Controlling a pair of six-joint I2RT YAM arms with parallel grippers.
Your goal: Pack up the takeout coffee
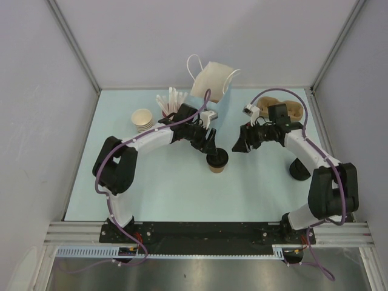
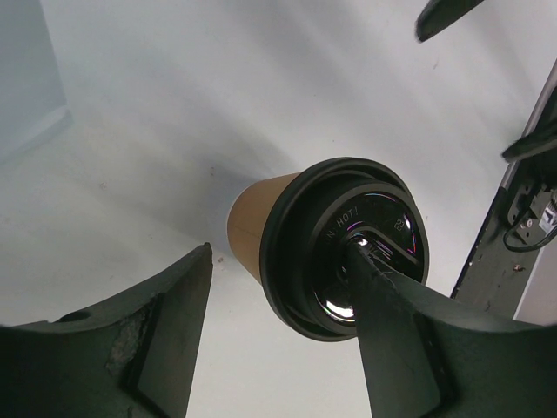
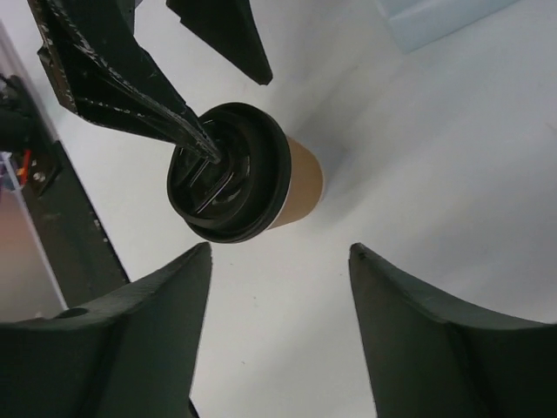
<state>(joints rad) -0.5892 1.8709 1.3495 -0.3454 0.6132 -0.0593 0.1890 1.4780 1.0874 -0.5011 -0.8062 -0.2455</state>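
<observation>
Kraft-brown takeout coffee (image 3: 252, 178), black lid on, stands upright on the table (image 1: 163, 188). Its long axis is vertical and the lid faces up.

Left gripper (image 1: 212, 147): jaws well apart, clamped on nothing. One finger (image 2: 383, 305) has its tip resting on the lid's top, close to the centre. The other finger (image 2: 130, 348) hangs off to the side of the cup wall, near it, with a gap showing between them. The cup sits just below the fingertips.

Right gripper (image 3: 278, 252): jaws wide, nothing between them. The cup lies ahead of its fingertips, apart from both and offset toward one side.

Paper bag (image 1: 211, 79): upright, well beyond both sets of fingers at the far edge of the table.
</observation>
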